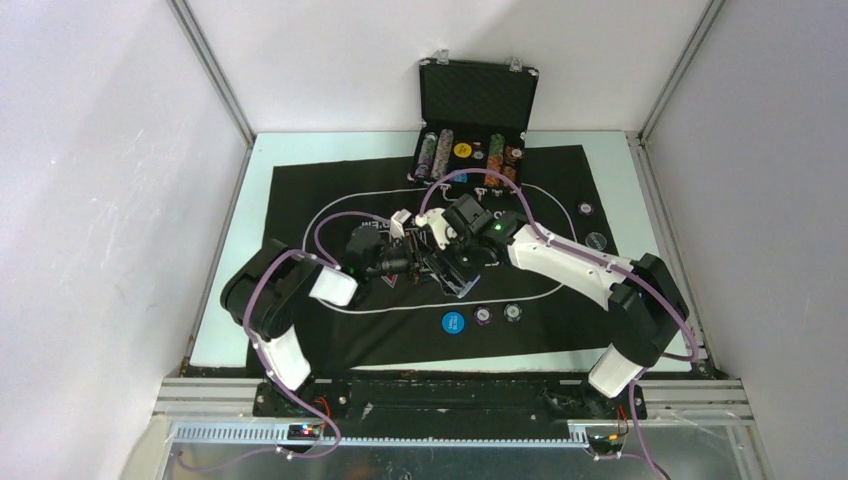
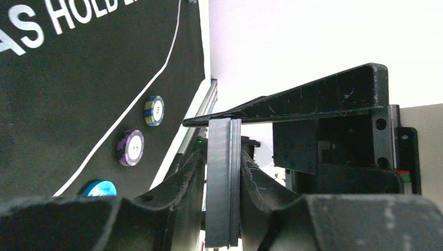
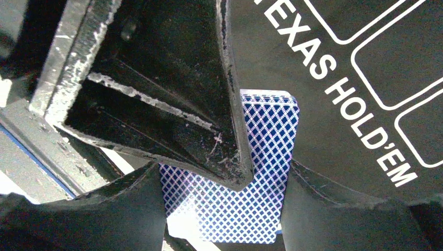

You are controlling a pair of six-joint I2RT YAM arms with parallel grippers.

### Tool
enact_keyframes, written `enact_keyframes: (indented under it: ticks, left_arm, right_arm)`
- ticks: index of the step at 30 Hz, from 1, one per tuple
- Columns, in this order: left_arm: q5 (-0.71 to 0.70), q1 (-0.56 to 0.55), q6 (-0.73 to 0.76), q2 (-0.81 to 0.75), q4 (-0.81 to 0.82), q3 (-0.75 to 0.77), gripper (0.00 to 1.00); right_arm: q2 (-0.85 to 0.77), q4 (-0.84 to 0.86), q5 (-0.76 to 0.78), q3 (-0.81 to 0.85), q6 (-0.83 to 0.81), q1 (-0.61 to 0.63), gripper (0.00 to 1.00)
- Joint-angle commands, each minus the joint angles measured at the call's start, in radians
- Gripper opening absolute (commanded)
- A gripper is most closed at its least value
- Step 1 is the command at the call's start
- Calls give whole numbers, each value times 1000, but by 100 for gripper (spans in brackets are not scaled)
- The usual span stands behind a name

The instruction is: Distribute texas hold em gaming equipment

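The deck of playing cards (image 1: 458, 280) is held in the air above the middle of the black felt mat (image 1: 300, 200), inside the white oval line of the mat, and both arms meet there. In the left wrist view the deck stands on its edge, and the left fingers (image 2: 180, 193) are narrow and press on it from both flat sides, so the deck sits directly between them and touches each one. In the right wrist view the blue diamond back of the deck is turned to the camera. The right fingers (image 3: 120, 214) stand at its two side edges, half closed, and each edge meets a finger as far as this view shows. One left finger lies across the back of the cards. On the near part of the mat, just outside the oval line, three chips lie flat in a row and apart from each other: a blue chip (image 1: 453, 321), a purple chip (image 1: 483, 315) and a yellow-and-blue chip (image 2: 154, 110). Two more chips (image 1: 596, 240) lie on the right part of the mat. At the far edge of the mat the black hard case (image 1: 478, 95) stands open on the worktop (image 1: 262, 160), with rows of chips inside.
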Motion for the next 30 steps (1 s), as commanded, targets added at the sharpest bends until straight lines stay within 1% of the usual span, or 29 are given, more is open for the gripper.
enact_keyframes:
  ticks: [1,4,6,7,8,11,12,16,19,24,25,26,30]
  left_arm:
    - [-19,-4,116,-55,-143,20,39]
    - [-29,-4,174,-84,-227,31,47]
    - [-34,-4,232,-96,-291,40,55]
    - [-36,-4,240,-102,-313,40,58]
    - [-36,-4,252,-103,-318,38,62]
    - [-26,-4,276,-113,-339,38,69]
    - [-24,-4,287,-115,-340,37,73]
    - [18,-4,323,-127,-332,37,82]
    - [31,-4,393,-149,-367,37,86]
    - [-8,-4,522,-198,-577,54,87]
    - [-15,-4,546,-204,-595,58,87]
    - [-23,-4,554,-214,-623,60,87]
    - [-62,-4,612,-243,-723,77,80]
  right_arm:
    - [-58,1,-21,23,-5,5,13]
    - [-52,-12,-19,27,-9,10,8]
    - [-47,-15,-15,27,-13,12,5]
    - [-43,-16,-16,27,-18,12,4]
    - [-42,-17,-16,28,-21,15,3]
    - [-44,-36,-12,32,-41,22,2]
    - [-46,-38,-10,32,-44,23,1]
    - [-48,-47,-18,32,-69,33,0]
    - [-53,-55,-17,32,-77,39,0]
    - [-65,-61,-24,34,-86,42,0]
    - [-68,-62,-24,36,-88,43,0]
    - [-70,-63,-20,37,-90,45,0]
    - [-85,-70,-21,38,-91,47,0]
